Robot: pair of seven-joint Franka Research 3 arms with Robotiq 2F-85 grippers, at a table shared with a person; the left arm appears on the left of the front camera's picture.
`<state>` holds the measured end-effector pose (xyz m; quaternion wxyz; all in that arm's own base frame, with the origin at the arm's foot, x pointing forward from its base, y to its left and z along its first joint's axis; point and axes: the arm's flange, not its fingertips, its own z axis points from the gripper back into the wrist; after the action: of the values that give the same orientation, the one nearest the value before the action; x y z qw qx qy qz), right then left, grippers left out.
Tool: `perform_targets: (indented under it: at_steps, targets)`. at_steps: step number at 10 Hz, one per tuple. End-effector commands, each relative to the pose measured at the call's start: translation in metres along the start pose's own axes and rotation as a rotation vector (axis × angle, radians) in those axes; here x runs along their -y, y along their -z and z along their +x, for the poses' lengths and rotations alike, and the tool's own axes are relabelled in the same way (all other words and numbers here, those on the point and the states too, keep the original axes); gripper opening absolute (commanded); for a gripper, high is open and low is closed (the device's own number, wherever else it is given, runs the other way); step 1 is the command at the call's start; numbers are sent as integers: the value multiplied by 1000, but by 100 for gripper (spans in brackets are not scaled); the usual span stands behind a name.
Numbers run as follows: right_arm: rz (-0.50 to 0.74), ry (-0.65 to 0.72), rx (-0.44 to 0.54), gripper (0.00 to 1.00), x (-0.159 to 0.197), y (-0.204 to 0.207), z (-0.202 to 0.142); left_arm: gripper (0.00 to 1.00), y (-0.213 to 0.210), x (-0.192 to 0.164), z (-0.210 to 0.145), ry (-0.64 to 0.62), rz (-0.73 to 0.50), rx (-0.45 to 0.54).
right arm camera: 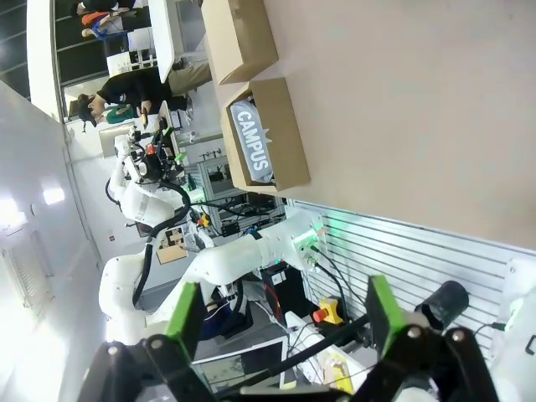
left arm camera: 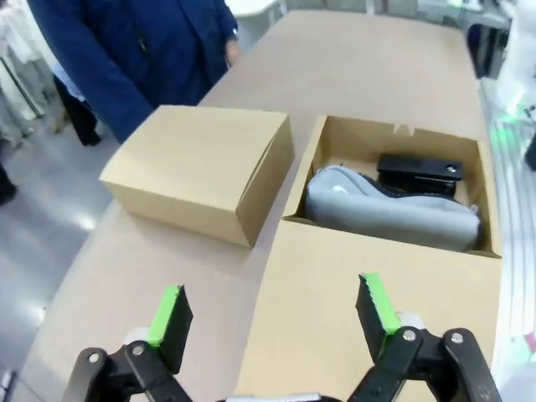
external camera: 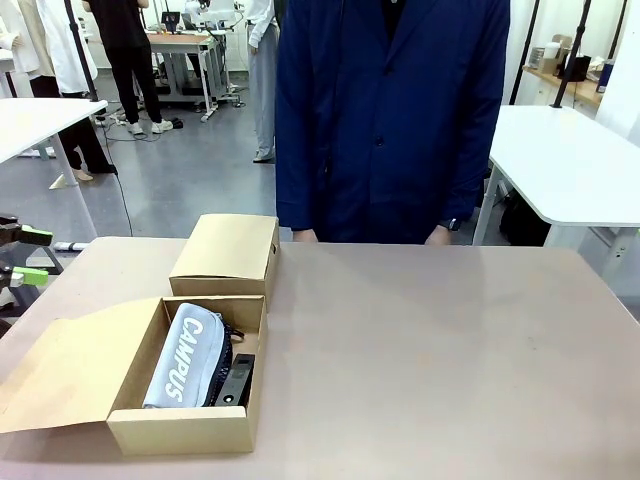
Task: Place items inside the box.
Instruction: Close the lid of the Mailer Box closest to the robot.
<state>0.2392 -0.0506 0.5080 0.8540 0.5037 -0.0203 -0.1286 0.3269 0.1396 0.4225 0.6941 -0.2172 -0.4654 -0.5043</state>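
While the grey fabric zip pouch lettered "CAMPUS" (external camera: 187, 355) lies inside the open brown cardboard box (external camera: 180, 428) beside a black stapler (external camera: 236, 380), I see nothing else left on the beige worktop (external camera: 430, 360) except a second, closed cardboard box (external camera: 225, 252) just behind. My left gripper (left arm camera: 272, 314) hovers above the open flap, fingers spread and empty; my right gripper (right arm camera: 280, 316) is spread too, off the worktop. I judge the risk is that descending now would catch that flap and shove the box

Robotics lab, white height-adjustable tables (external camera: 570, 160), grey floor, people in lab coats (external camera: 60, 45), cabled equipment
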Motion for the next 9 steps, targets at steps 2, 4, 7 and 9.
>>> perform_targets:
  at_steps: [2,4,7,9]
  targets:
    - [16,-22,-4,100,-1,-3,1,100,-4,7,29,94,-9,37]
    - [16,-22,-4,100,-1,-3,1,100,1,-1,-4,75,-224,65]
    - [16,-22,-4,100,-1,-3,1,100,-18,-3,-88,172,-450,27]
    - [16,-22,-4,100,-1,-3,1,100,-28,9,-144,152,-466,1]
